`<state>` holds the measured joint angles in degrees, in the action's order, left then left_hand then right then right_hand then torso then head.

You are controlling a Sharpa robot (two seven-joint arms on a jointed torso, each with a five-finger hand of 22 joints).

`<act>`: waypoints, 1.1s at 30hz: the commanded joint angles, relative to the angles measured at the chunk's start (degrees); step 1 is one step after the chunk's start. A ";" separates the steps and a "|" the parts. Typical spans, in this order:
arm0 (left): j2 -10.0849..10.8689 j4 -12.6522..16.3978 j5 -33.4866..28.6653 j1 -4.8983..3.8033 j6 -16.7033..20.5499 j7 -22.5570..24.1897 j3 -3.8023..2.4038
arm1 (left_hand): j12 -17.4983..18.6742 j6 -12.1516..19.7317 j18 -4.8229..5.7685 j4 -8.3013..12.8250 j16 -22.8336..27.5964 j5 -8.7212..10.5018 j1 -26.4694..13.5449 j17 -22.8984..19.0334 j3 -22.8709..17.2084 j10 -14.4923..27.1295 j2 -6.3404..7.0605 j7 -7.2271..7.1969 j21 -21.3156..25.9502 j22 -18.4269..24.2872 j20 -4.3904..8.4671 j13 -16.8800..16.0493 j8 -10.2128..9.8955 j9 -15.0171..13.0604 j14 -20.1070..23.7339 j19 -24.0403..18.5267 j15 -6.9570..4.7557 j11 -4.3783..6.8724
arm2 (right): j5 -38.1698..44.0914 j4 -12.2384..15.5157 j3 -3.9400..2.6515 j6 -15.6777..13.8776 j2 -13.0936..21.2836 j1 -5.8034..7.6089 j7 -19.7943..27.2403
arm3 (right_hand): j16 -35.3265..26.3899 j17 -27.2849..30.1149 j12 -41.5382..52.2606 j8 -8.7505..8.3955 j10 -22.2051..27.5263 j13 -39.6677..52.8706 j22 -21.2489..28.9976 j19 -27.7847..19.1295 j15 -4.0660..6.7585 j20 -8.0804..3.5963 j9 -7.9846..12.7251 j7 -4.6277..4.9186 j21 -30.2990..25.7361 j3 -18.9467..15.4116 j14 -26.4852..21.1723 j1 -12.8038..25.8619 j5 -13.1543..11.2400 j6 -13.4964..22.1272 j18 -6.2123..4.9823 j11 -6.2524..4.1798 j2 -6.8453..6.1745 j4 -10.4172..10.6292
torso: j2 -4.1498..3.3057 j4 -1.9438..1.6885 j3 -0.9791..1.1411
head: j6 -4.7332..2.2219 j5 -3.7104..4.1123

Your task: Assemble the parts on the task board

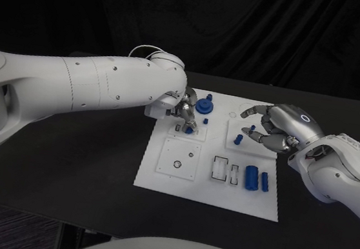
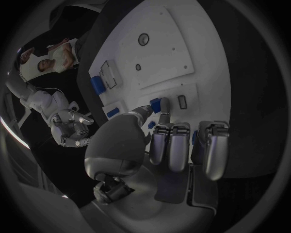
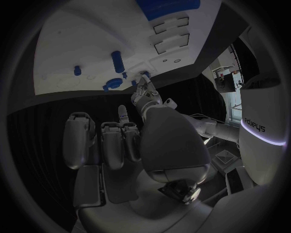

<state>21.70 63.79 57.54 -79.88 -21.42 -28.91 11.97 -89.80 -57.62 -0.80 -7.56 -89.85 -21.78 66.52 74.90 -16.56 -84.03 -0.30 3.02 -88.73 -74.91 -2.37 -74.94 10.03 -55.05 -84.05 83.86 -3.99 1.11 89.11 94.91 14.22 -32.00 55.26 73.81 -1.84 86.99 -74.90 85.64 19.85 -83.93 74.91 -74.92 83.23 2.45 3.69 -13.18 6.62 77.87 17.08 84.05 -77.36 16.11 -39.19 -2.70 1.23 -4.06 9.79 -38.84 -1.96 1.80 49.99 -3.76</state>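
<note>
Left hand (image 1: 182,113), in the upper middle of the head view, pinches a small blue part (image 2: 156,105) at the upper left of the task board (image 1: 223,201). It should lower straight and slowly. Right hand (image 1: 273,128) hovers released at the board's upper right.

A white task board (image 1: 170,182) lies on a black surface (image 1: 69,164). Small blue parts (image 1: 251,176) sit on it. Two white arms (image 1: 83,84) end in silver hands (image 1: 273,128).
</note>
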 commanded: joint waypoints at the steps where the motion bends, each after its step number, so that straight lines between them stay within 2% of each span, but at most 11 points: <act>1: 0.20 -0.04 -0.06 0.19 -0.62 0.54 0.16 | -0.20 0.05 0.44 1.18 -0.15 -1.16 0.80 15.10 -1.35 -5.97 0.00 -0.30 0.24 -14.62 0.35 -15.06 -0.35 -0.17 -5.95 5.62 -0.28 0.20 | 0.12 0.06 -0.04 0.56 0.09 0.08 -1.17 | -0.03 -11.27 0.04 0.04 -1.23 8.98 -11.04 0.34 0.22 0.00 0.05 0.12 -0.23 0.28 4.65 -0.54 0.24 -0.35 -0.31 -0.27 0.24 -0.12 | -0.04 -0.03 0.01 | 0.01 -0.07; 9: 0.51 0.35 -0.06 0.19 -0.10 1.82 0.16 | -0.20 0.53 0.40 2.28 -0.15 -2.82 0.54 15.10 -3.37 -5.97 0.29 -0.04 0.42 -14.57 0.24 -15.06 -0.90 -0.31 -5.95 5.55 -0.13 0.01 | 0.12 0.03 -0.04 0.81 0.15 0.08 -1.28 | -0.12 -11.15 -0.10 0.01 -1.06 8.78 -11.00 0.28 0.21 0.00 0.13 0.14 -0.37 0.47 4.61 -0.72 0.24 -0.42 -0.34 -0.26 0.36 -0.27 | -0.02 -0.06 0.00 | 0.01 -0.18; 11: 0.64 0.47 -0.06 0.19 0.00 2.00 0.16 | -0.20 0.55 0.39 2.67 -0.15 -3.84 0.30 15.10 -4.16 -5.97 0.51 0.05 0.45 -14.56 0.18 -15.06 -1.05 -0.38 -5.95 5.54 -0.06 -0.07 | 0.12 0.03 -0.04 0.87 0.16 0.08 -1.31 | -0.12 -11.15 -0.10 0.01 -1.06 8.78 -11.00 0.28 0.21 0.00 0.13 0.14 -0.37 0.47 4.61 -0.72 0.24 -0.42 -0.34 -0.26 0.36 -0.27 | -0.03 -0.04 0.01 | 0.01 -0.24; 16: 1.12 0.85 -0.06 0.19 0.73 2.54 0.16 | -0.20 0.58 0.36 3.06 -0.15 -5.04 -0.20 15.10 -5.19 -5.97 0.82 0.15 0.59 -14.51 0.09 -15.06 -1.24 -0.48 -5.95 5.48 0.04 -0.16 | 0.12 0.00 -0.04 0.97 0.20 0.08 -1.38 | -0.16 -11.10 -0.12 0.00 -1.04 8.75 -10.96 0.21 0.20 0.00 0.16 0.15 -0.51 0.54 4.59 -0.78 0.24 -0.45 -0.38 -0.25 0.39 -0.33 | -0.02 -0.04 -0.01 | 0.01 -0.34; 25: 1.98 1.57 -0.06 0.19 2.23 3.55 0.16 | -0.20 0.92 0.34 3.43 -0.15 -5.61 -0.49 15.10 -6.08 -5.97 1.06 0.30 0.68 -14.49 0.01 -15.06 -1.59 -0.48 -5.95 5.45 0.12 -0.27 | 0.12 -0.03 -0.04 1.17 0.25 0.06 -1.45 | -0.17 -11.09 -0.17 -0.02 -0.99 8.69 -10.94 0.18 0.19 0.01 0.20 0.17 -0.56 0.61 4.59 -0.86 0.24 -0.47 -0.39 -0.24 0.42 -0.40 | 0.00 -0.02 -0.03 | 0.01 -0.18; 33: 2.62 2.07 -0.06 0.19 3.74 4.48 0.16 | -0.20 1.24 0.28 3.94 -0.15 -5.95 -0.64 15.10 -7.09 -5.97 1.24 0.49 0.94 -14.41 -0.11 -15.06 -2.00 -0.41 -5.95 5.35 0.26 -0.44 | 0.12 -0.14 -0.04 1.34 0.16 0.05 -1.51 | -0.17 -11.09 -0.17 -0.02 -0.99 8.69 -10.94 0.18 0.19 0.01 0.20 0.17 -0.56 0.61 4.59 -0.86 0.24 -0.47 -0.39 -0.24 0.42 -0.40 | 0.00 -0.02 -0.07 | 0.01 -0.42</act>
<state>24.30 65.76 57.37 -79.92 -18.67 -25.35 11.97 -89.80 -56.79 -0.80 -3.86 -89.85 -27.62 66.09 74.90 -23.13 -84.03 0.67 3.61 -87.99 -74.91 -2.37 -74.94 8.25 -55.37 -84.05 83.86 -3.99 1.11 89.11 94.77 14.22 -30.99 55.40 73.81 -2.22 86.99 -74.90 85.64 19.85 -83.93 74.91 -74.90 83.23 2.45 3.69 -13.03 6.82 77.54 17.41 84.05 -77.66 16.11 -39.39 -2.70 1.23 -3.76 9.46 -38.83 -1.99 1.75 49.99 -4.14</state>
